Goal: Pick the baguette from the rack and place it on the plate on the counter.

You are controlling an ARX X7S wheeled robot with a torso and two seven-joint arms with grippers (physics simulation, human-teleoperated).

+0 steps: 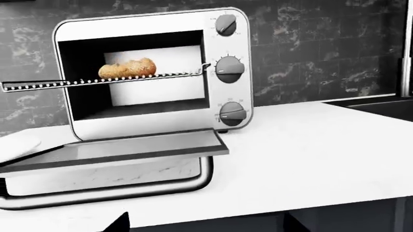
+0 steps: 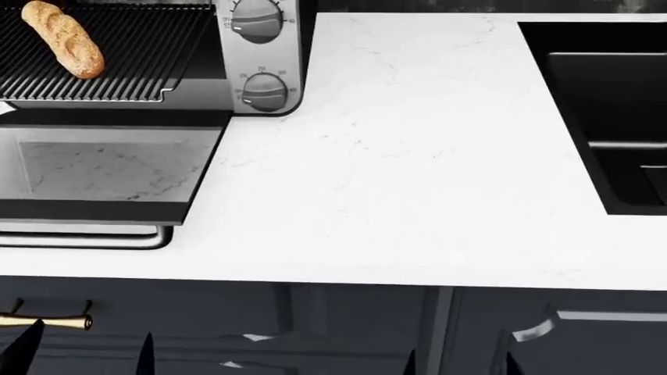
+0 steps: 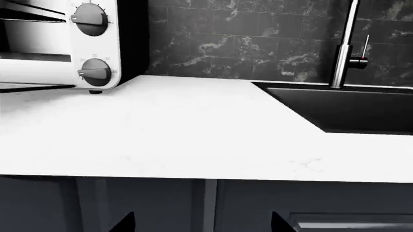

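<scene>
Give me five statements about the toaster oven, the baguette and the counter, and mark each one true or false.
1. The baguette lies on the rack. True.
2. The oven door is shut. False: it is folded down open over the counter.
3. A gripper holds the baguette. False: nothing touches it.
4. A sink is set into the counter, on the far side from the oven. True.
5. The baguette lies on the counter. False: it is on the rack, pulled out of the oven.

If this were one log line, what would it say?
baguette: on rack | oven door: open | tools: low, holding nothing | plate: barely visible
</scene>
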